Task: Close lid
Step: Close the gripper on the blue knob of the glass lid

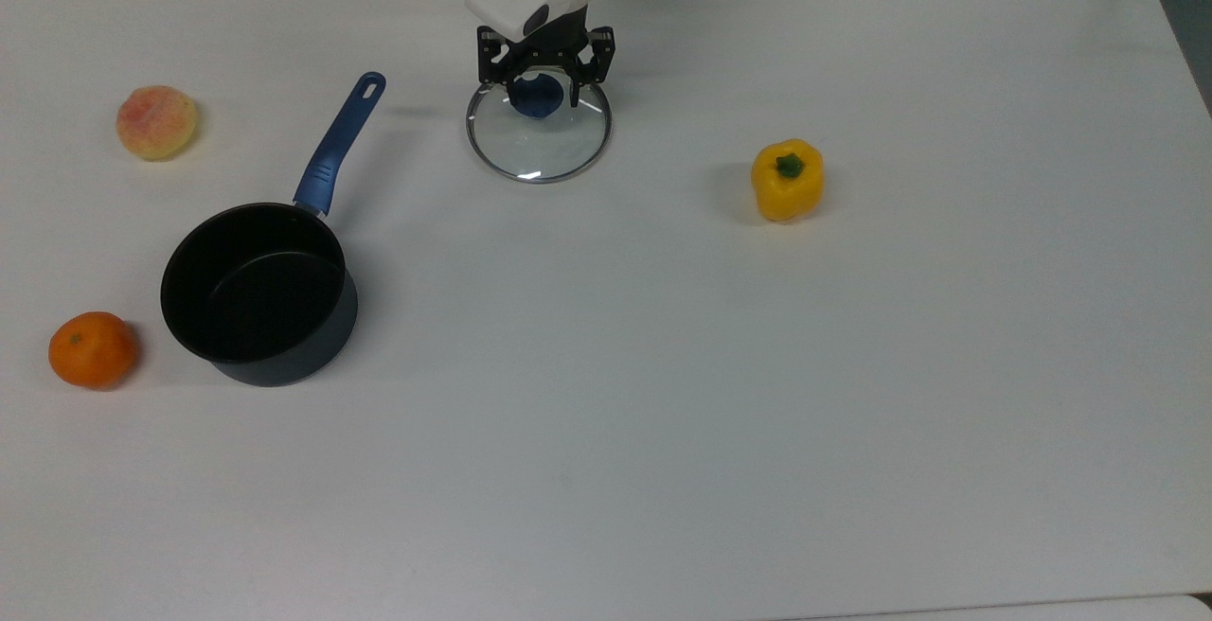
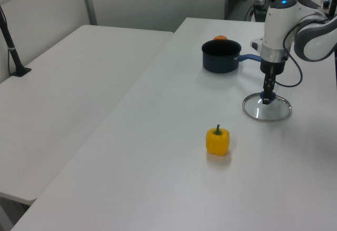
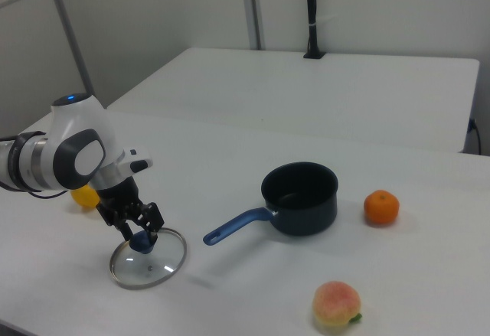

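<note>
The gripper point(image 1: 543, 91) is part open around the blue knob point(image 1: 535, 97) of the lid point(image 1: 538, 133), which sits at the table's point(image 1: 663, 365) 12 o'clock in the top view. The open pan point(image 1: 258, 292) stands well apart, toward 8 o'clock from the lid, and a pepper point(image 1: 787, 179) lies near 3 o'clock.

I am working in a lab: bare white tables point(image 2: 79, 83), grey partition walls point(image 3: 367, 7), and a cable-hung pole point(image 3: 311, 14) clamped at the right view's top.

The clear glass lid point(image 1: 538, 142) with blue knob sits apart from the saucepan point(image 1: 258, 294).
</note>
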### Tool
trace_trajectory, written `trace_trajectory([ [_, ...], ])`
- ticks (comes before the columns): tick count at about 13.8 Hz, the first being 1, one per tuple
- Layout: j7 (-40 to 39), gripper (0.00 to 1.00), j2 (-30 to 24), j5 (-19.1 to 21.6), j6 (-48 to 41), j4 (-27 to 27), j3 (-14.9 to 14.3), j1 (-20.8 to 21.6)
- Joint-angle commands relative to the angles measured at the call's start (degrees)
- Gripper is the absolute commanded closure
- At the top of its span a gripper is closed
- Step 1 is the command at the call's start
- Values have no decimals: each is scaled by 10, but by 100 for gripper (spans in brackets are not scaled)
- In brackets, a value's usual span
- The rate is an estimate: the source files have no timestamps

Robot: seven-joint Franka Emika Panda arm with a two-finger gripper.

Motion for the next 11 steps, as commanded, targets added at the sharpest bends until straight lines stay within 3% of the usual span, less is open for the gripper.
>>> trace_trajectory([
  [1, 16, 23, -9, -18, -7, -6, 3, 0],
  [11, 16, 20, -15, -40, -7, -2, 2, -12],
])
